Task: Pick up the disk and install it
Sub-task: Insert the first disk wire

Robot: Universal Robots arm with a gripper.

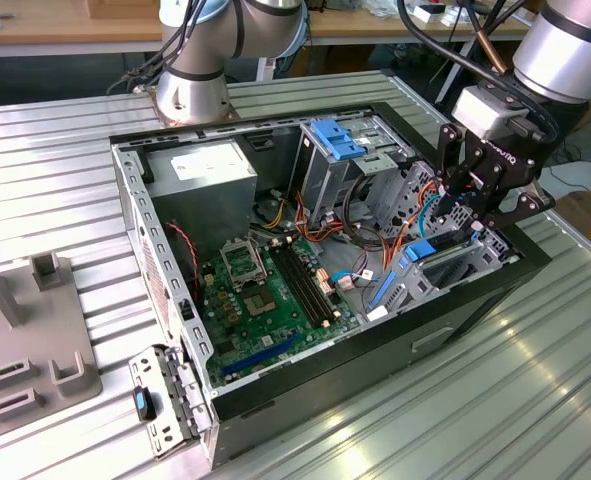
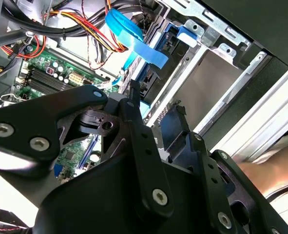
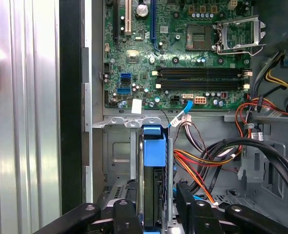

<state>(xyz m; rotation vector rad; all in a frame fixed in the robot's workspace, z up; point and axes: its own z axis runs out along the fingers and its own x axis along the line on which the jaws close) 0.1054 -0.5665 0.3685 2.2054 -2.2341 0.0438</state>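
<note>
Inside the open computer case (image 1: 275,395), the disk (image 3: 153,195) on edge between narrowed fingers (image 3: 125,217), not in their grip.

Flat black disk with bright blue plastic rails (image 3: 154,170), partly hidden
It was cut off at the first wrist view's edge, one end lost behind the black end effector (image 3: 157,204).

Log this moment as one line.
gripper: at drive cage | disk: on edge in cage slot, at gripper | grasp: none
</note>
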